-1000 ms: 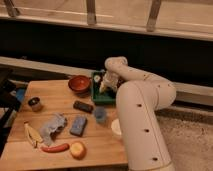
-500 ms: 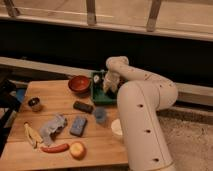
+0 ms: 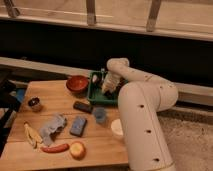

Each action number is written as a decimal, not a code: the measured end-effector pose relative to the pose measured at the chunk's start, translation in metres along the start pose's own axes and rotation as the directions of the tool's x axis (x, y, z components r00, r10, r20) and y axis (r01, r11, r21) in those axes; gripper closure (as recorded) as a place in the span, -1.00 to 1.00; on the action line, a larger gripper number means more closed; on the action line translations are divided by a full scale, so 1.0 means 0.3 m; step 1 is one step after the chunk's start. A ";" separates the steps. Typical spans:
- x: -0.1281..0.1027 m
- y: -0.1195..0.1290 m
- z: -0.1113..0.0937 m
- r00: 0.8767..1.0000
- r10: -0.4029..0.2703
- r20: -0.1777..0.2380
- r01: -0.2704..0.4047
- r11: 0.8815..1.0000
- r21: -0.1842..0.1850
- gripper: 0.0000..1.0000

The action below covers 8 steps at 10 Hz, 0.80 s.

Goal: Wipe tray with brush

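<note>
Wooden counter [image 3: 55, 102] against a dark wall [image 3: 60, 47]; speckled floor [image 3: 192, 145] at right. Far edge: green tray [image 3: 95, 99] just beside a red-brown bowl [image 3: 77, 84]. My white arm [image 3: 145, 100] bends over and down into the tray. My gripper [image 3: 107, 86] is clenched there. Brush [image 3: 95, 78]: pale head at the tray's far-left corner, beside my gripper; I cannot tell whether it is grasped.

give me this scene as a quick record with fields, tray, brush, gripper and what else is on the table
surface: wooden table
tray: green tray at the table's far edge, beside the red-brown bowl
brush: brush, pale head showing inside the tray, next to the gripper
gripper: gripper down in the tray, shut; a hold on the brush cannot be made out
near tray: black bar, blue cup
nearer front: blue sponge, grey cloth
</note>
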 end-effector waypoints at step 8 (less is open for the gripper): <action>-0.064 -0.003 -0.255 0.994 0.044 0.101 -0.038 0.998 -0.057 1.00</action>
